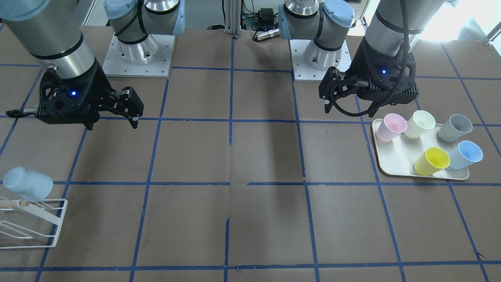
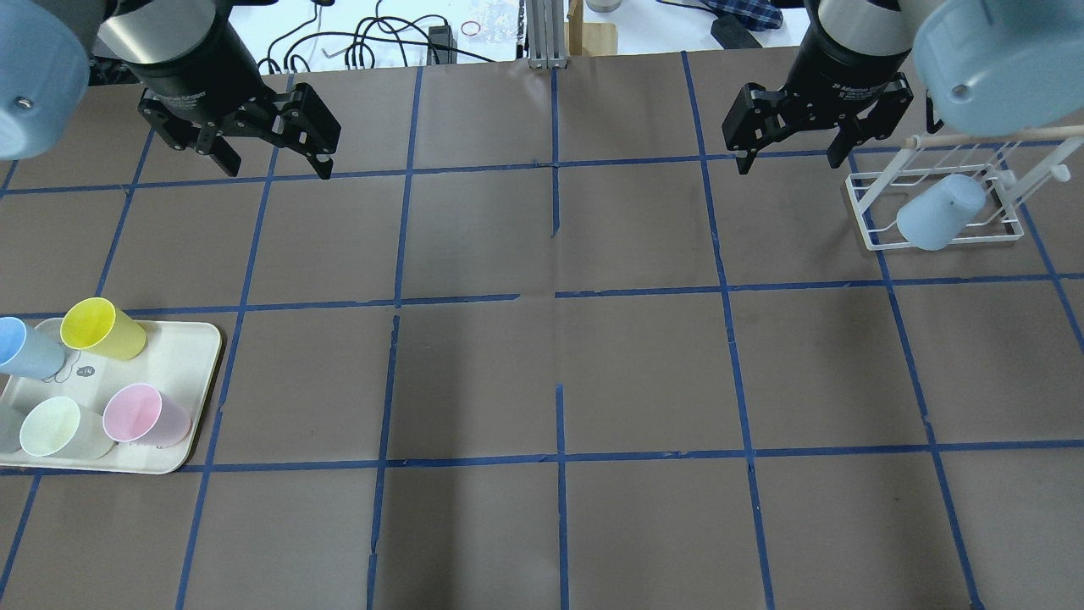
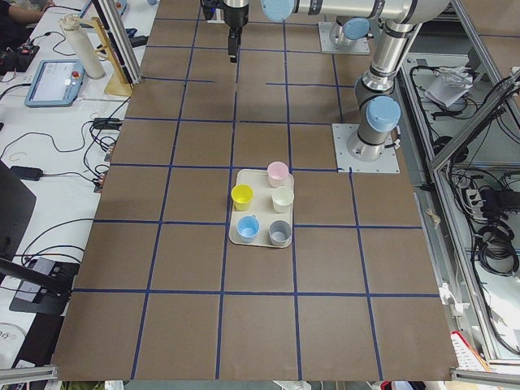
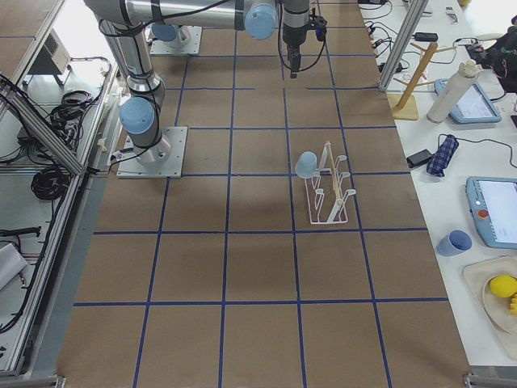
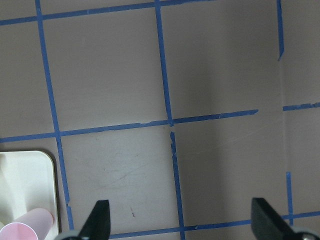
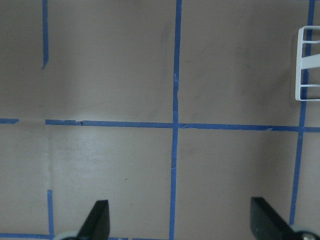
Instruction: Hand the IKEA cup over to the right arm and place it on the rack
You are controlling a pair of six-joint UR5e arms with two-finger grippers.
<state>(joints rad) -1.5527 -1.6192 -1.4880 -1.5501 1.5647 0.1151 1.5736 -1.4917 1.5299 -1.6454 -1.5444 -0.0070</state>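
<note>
Black plastic first: the right two-finger pincer, at the end of the silver tubular right arm, hangs well above the brown paper-covered table. Its jaws are spread wide and there is nothing between them. The left two-finger pincer hangs the same way, wide apart and bare.

Neither touches anything, though the right one is still moving, clear of the goods. Just beside the right pincer, on the right half of the table toward the edge away from the robot, stands the low white wire rack with its thin wooden dowel. The small pale blue tapered plastic cup sits there, tipped mouth-down over a slanted prong. The slant seems meant to keep it hooked and draining, so I'd judge that placing finished.

Well apart, on the left half nearer the robot's edge, is a cream rectangular tray. It keeps a second pale blue tumbler and yellow, pink, pale green and grey tumblers. All stand mouth-up and spaced out, presumably so a jaw can slip in over a rim.
</note>
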